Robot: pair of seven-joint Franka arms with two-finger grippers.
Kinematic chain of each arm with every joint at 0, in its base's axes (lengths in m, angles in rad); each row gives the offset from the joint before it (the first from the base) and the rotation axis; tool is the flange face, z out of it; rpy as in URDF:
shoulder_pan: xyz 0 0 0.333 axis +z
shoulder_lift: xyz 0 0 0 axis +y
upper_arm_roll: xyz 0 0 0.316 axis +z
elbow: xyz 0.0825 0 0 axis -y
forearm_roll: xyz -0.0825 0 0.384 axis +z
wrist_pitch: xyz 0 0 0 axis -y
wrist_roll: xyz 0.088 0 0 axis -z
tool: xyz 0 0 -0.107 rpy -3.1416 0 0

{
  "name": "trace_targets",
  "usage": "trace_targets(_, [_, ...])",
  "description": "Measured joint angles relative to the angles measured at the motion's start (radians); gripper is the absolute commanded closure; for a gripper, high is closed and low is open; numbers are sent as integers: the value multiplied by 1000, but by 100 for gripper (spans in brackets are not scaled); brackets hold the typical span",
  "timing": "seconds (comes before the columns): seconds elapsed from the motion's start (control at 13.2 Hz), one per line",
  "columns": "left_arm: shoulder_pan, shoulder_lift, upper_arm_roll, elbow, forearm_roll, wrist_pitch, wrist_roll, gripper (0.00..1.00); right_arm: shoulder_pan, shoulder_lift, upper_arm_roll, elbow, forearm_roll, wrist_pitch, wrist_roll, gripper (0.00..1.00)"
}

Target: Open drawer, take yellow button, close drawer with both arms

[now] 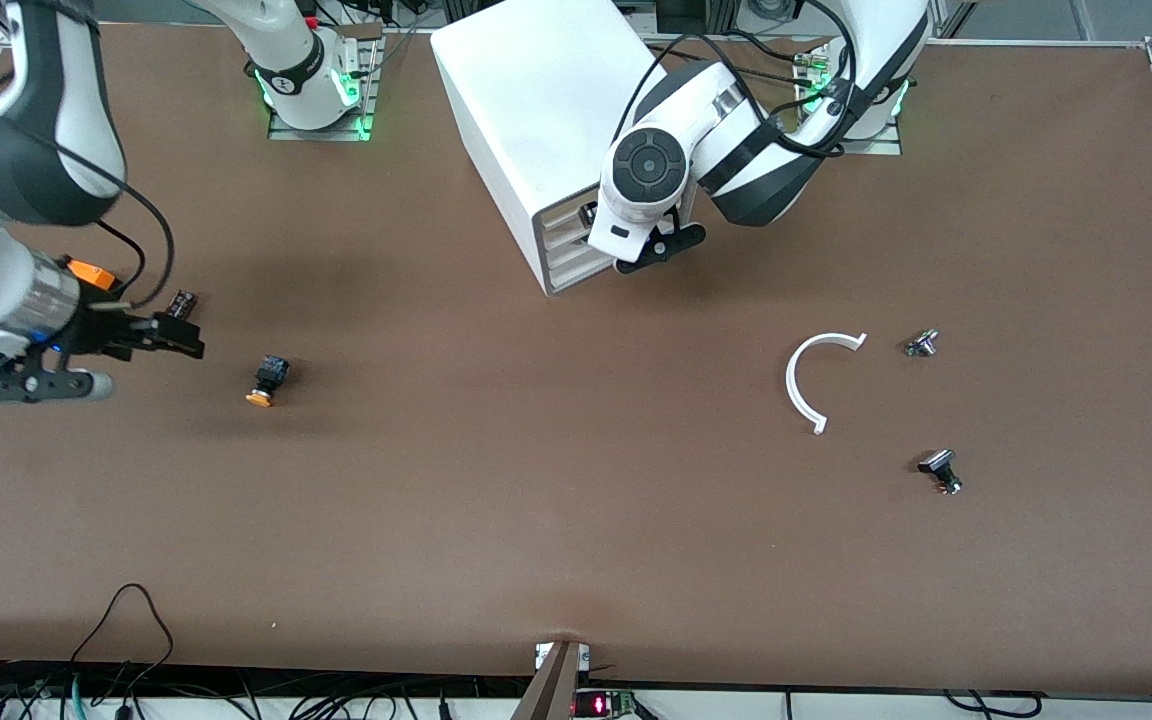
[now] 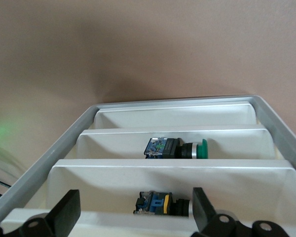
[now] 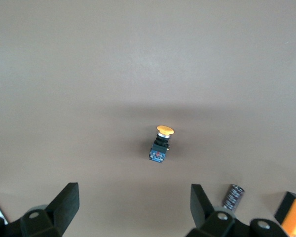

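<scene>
The white cabinet stands at the robots' edge of the table, its stacked slat drawer fronts all pushed in alike. My left gripper is open right at those fronts; in the left wrist view its fingers straddle a lower slat, holding nothing. A green-capped switch and a blue-and-yellow part show through the gaps. The orange-yellow-capped button lies on its side on the table toward the right arm's end. My right gripper is open and empty, hovering beside the button.
A black cylinder part and an orange box lie close by the right gripper. A white C-shaped ring and two small silver-and-black parts lie toward the left arm's end.
</scene>
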Motion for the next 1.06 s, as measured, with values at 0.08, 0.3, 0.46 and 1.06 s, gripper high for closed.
trace_targets(0.08, [9, -13, 2, 9, 8, 0, 4, 0, 0, -29, 0, 0, -8, -18, 0, 0])
trace_targets(0.3, [58, -45, 4, 84, 85, -73, 80, 0, 0, -92, 0, -1, -22, -77, 0, 0])
trace_targets(0.46, [107, -53, 6, 145, 115, -136, 205, 0, 1, -118, 4, -1, -27, -96, 0, 0])
trace_targets(1.06, [318, -62, 14, 366, 235, -339, 767, 0, -4, -188, 95, -3, -153, -167, 47, 0])
